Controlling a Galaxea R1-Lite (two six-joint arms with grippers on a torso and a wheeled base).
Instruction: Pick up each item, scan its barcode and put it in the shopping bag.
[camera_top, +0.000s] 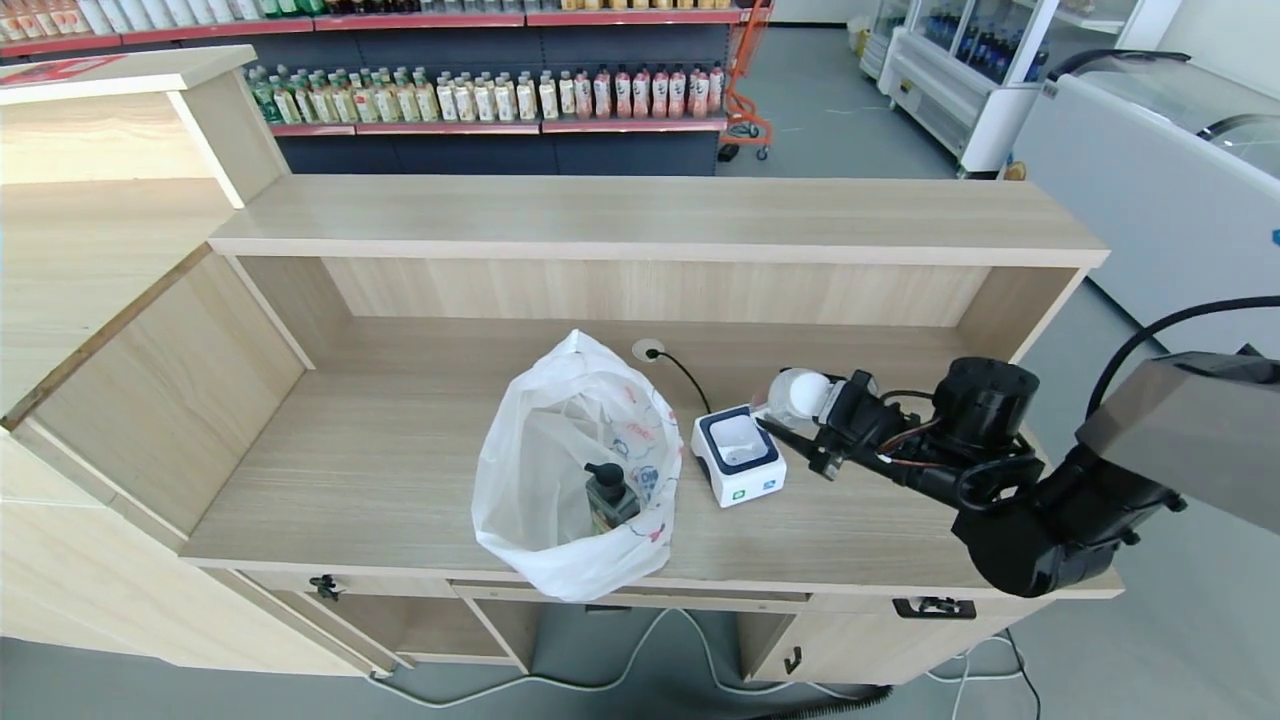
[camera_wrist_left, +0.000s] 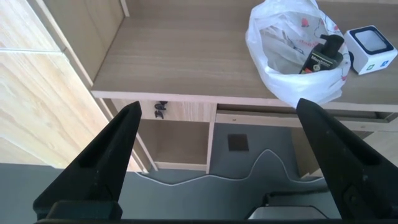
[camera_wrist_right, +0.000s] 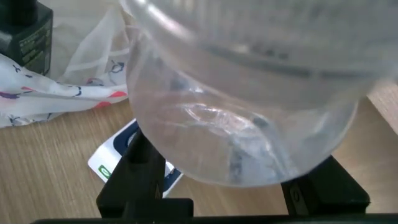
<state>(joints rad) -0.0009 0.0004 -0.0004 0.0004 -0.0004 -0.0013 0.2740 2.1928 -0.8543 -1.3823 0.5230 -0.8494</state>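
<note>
On the worktop (camera_top: 380, 470) we list: shopping bag (camera_top: 560, 440) holding dark pump bottle (camera_top: 608, 495); scanner (camera_top: 738, 456) beside it; right pincer (camera_top: 812, 420) clamped on clear bottle (camera_top: 797, 393) near scanner; left pincer (camera_wrist_left: 217, 106) apart.

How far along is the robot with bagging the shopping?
Done: a dark pump bottle already stands in the shopping bag. In hand: the right gripper holds a clear container close to the scanner. Left: scanning that container, if not yet scanned, and putting it in the bag.
</note>
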